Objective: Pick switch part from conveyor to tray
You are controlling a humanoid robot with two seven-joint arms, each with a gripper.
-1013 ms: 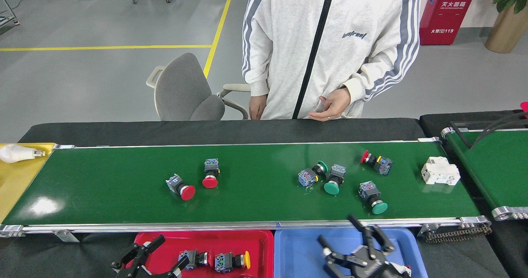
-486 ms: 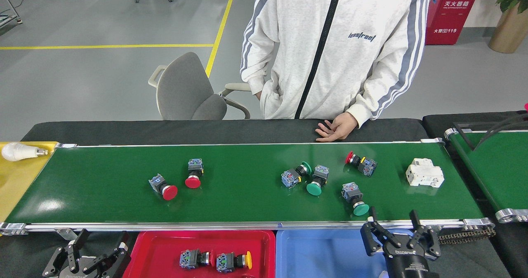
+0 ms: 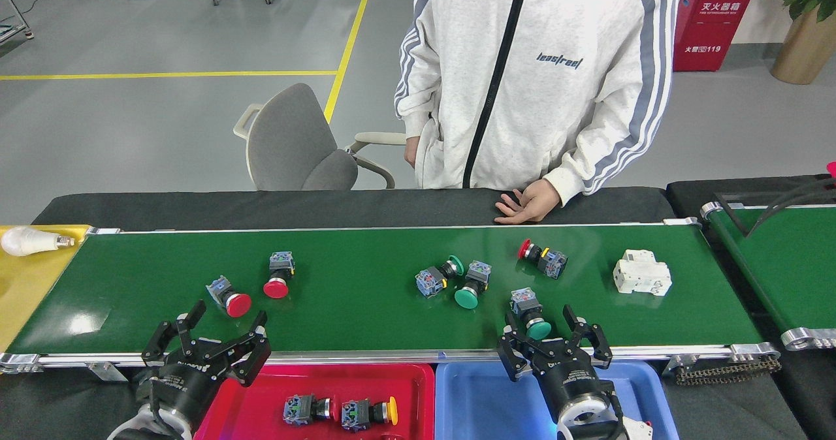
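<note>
The conveyor (image 3: 366, 322) carries several switch parts. Two with red caps (image 3: 230, 299) (image 3: 277, 277) lie at the left. Two with green caps (image 3: 439, 275) (image 3: 473, 284) lie mid-belt, and a red one (image 3: 542, 257) lies further right. My right gripper (image 3: 552, 337) is open over the near rail, with a green-capped switch part (image 3: 530, 314) between its fingertips, not clamped. My left gripper (image 3: 219, 332) is open at the near rail, just short of the left red part. Below it, the red tray (image 3: 261, 388) holds two switch parts (image 3: 304, 408) (image 3: 366, 412). The blue tray (image 3: 483, 394) is under my right arm.
A white breaker block (image 3: 642, 273) lies on the belt's right part. A person stands across the belt with a hand (image 3: 526, 208) on the black table edge. A yellow tray (image 3: 26, 283) with a light bulb (image 3: 29, 241) is at the left, a second green belt (image 3: 784, 264) at the right.
The parts on the belt have drifted left. Both grippers have come up over the near rail, the right one moving left onto the green-capped part, the left one moving right.
</note>
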